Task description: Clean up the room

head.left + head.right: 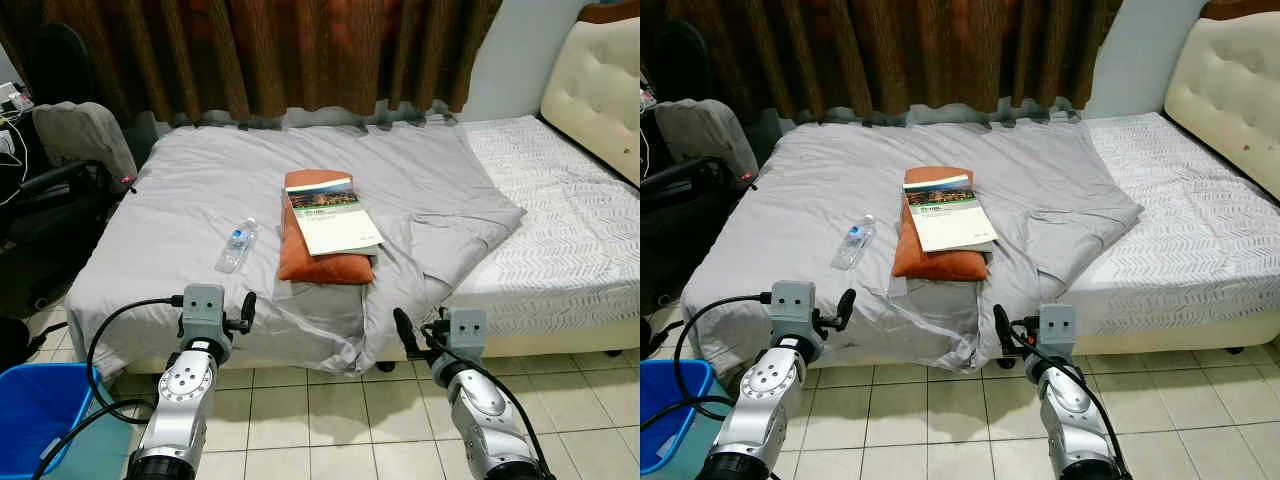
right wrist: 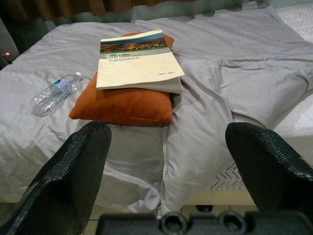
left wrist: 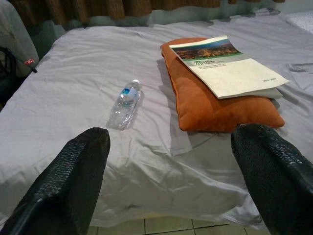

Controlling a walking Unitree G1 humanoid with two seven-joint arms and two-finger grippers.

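bottle lying flat, cap toward curtain

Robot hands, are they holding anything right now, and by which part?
Nothing is held. The left hand and right hand are both open at the foot of the bed, short of the clear plastic water bottle.

Head stereo pair: the bed is viewed from above its foot, facing forward and down, with both arms in the lower frame. Left wrist view: aimed low across the grey sheet from near the bed edge. Right wrist view: likewise. Shared by all views: orange pillow, book, water bottle.
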